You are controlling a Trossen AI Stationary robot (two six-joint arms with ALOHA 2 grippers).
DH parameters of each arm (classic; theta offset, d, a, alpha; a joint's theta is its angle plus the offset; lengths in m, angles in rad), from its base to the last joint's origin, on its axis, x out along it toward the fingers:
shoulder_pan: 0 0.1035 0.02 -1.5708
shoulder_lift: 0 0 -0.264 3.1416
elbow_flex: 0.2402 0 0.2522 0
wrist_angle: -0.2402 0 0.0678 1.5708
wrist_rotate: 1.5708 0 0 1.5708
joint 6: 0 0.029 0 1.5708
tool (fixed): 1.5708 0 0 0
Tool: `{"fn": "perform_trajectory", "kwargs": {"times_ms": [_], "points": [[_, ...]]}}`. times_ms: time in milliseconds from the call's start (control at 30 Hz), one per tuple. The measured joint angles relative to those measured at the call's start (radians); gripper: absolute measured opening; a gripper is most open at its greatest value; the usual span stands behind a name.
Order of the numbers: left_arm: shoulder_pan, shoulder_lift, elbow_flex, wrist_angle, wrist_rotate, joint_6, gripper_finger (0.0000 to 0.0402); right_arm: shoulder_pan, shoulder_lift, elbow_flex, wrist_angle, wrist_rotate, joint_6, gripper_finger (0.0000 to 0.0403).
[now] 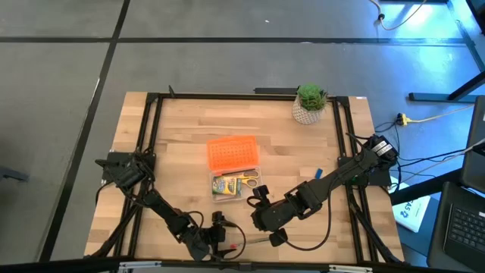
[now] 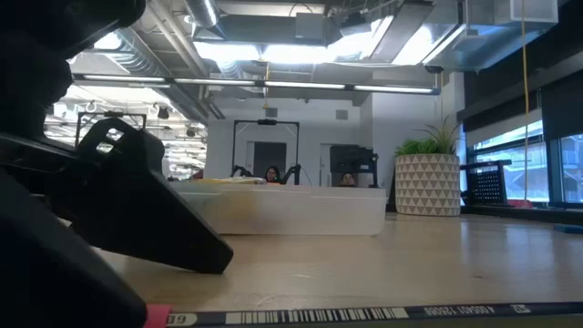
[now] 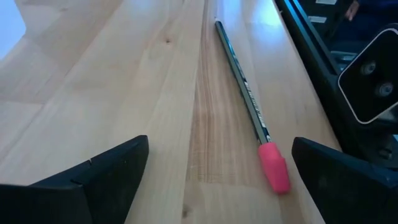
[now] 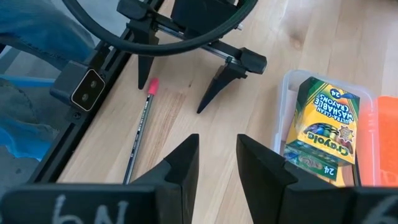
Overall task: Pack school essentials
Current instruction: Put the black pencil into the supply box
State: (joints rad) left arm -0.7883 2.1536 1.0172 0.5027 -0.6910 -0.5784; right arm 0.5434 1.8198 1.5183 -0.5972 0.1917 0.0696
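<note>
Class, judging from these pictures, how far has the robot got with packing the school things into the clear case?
Done: the crayon box and scissors already lie in the clear case, whose orange lid stands open. In hand: nothing is gripped; the left claw is open, low over the pencil at the table's near edge. The right claw hangs empty nearby. Left: packing the pencil and the small blue piece, then closing the lid.

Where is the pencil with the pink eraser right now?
The dark green pencil with the pink eraser lies flat on the wooden table near its front edge, between the left tool's open fingers, beside the black frame rail.
</note>
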Motion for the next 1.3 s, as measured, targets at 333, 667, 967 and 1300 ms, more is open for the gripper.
{"fn": "perform_trajectory", "kwargs": {"times_ms": [333,667,967,1300], "points": [[0.006,0.001,-0.001,0.025,0.021,-0.042,0.0395,0.000,0.000,0.000,0.000,0.000,0.000,0.0110],[-0.007,0.002,-0.001,0.004,-0.002,-0.025,0.0395,0.000,0.000,0.000,0.000,0.000,0.000,0.0110],[-0.007,0.001,-0.001,-0.015,-0.010,-0.040,0.0395,-0.001,0.000,0.000,0.001,0.000,0.001,0.0110],[-0.024,0.003,-0.002,-0.007,-0.007,0.010,0.0395,-0.003,0.000,0.000,0.000,0.000,-0.001,0.0110]]}}
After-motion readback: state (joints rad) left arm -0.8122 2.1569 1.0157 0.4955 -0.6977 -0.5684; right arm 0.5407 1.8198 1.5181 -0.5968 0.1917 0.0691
